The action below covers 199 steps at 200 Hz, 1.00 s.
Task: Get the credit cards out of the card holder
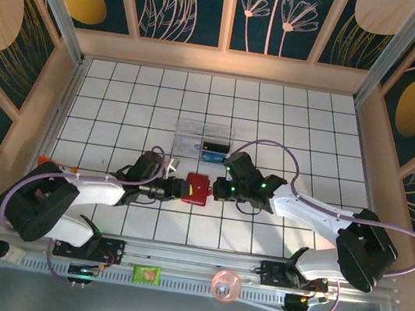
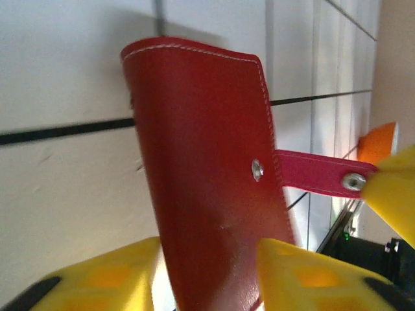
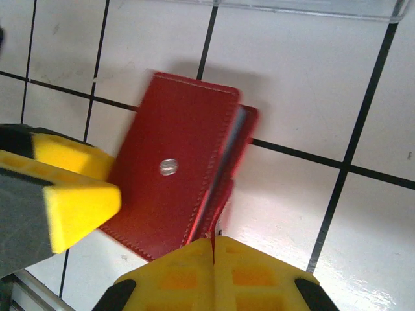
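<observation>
Card holder (image 1: 197, 188) sits mid-table (image 1: 120, 110), with the clear plastic box (image 1: 204, 139) just behind it. Dark item in the box, can't identify. Green packet (image 1: 147, 274) and pink round thing (image 1: 226, 285) lie on the near rail, well apart. Left gripper (image 1: 183, 191) straddles the holder's end, jaws parted. Right gripper (image 3: 214, 249) is pinched tight on the snap tab (image 2: 311, 173), tab tip hidden between its fingers.

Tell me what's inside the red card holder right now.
The card holder is barely ajar. Between its covers only a thin grey-blue sleeve edge shows. What sits in the sleeves cannot be seen; the red covers hide it.
</observation>
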{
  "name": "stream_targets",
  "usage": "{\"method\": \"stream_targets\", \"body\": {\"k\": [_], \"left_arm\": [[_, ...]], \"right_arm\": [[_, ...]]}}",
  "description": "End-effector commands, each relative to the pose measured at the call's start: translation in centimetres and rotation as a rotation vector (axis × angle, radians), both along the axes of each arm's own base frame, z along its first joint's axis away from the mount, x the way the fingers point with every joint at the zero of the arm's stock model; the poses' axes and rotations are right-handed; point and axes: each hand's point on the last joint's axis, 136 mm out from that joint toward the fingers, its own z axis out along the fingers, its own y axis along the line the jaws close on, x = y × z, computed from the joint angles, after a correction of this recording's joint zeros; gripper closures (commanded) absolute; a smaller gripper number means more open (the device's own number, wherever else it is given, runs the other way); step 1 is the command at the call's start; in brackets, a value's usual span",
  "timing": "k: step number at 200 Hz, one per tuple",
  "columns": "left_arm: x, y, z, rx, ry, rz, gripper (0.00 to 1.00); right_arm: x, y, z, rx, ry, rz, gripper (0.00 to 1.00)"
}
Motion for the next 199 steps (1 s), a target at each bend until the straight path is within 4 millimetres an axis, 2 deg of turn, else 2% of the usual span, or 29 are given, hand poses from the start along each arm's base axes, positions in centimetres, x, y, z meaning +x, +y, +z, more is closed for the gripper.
{"method": "stream_targets", "body": {"k": [1,22,32,48,67,88,123,139,158,178,199], "left_arm": [[-0.5,0.2,-0.7,0.02,0.062,0.001,0.5],[0.1,0.4,0.1,0.037,0.023,0.012,0.41],[0.7,0.6,1.0,0.052,-0.023,0.022,0.38],[1.6,0.8,2.9,0.054,-0.114,0.036,0.31],[2.1,0.5,5.1,0.005,-0.201,0.027,0.3],[2.0,0.2,5.6,-0.021,-0.234,0.009,0.29],[1.9,0.4,4.7,-0.007,-0.226,0.015,0.28],[2.0,1.1,3.7,0.039,-0.208,0.037,0.28],[2.0,1.6,2.7,0.072,-0.188,0.055,0.37],[1.8,1.5,2.2,0.07,-0.175,0.052,0.51],[1.9,1.5,1.9,0.078,-0.164,0.051,0.51]], "right_arm": [[-0.4,-0.1,-1.1,-0.017,0.016,-0.014,1.0],[-0.3,-0.1,-0.5,-0.018,0.001,-0.007,1.0],[0.0,0.4,0.6,-0.003,-0.02,0.009,1.0],[-0.1,1.9,2.6,0.051,-0.047,0.077,1.0],[-0.6,4.1,4.9,0.112,-0.081,0.17,1.0],[-1.2,5.8,6.7,0.175,-0.085,0.233,1.0],[-1.7,7.2,8.4,0.246,-0.079,0.285,1.0],[-1.5,7.2,8.6,0.244,-0.082,0.28,1.0],[-1.4,6.7,8.0,0.218,-0.078,0.264,1.0],[-1.5,6.3,7.5,0.208,-0.063,0.254,1.0],[-1.4,6.0,7.2,0.198,-0.062,0.24,1.0]]}}
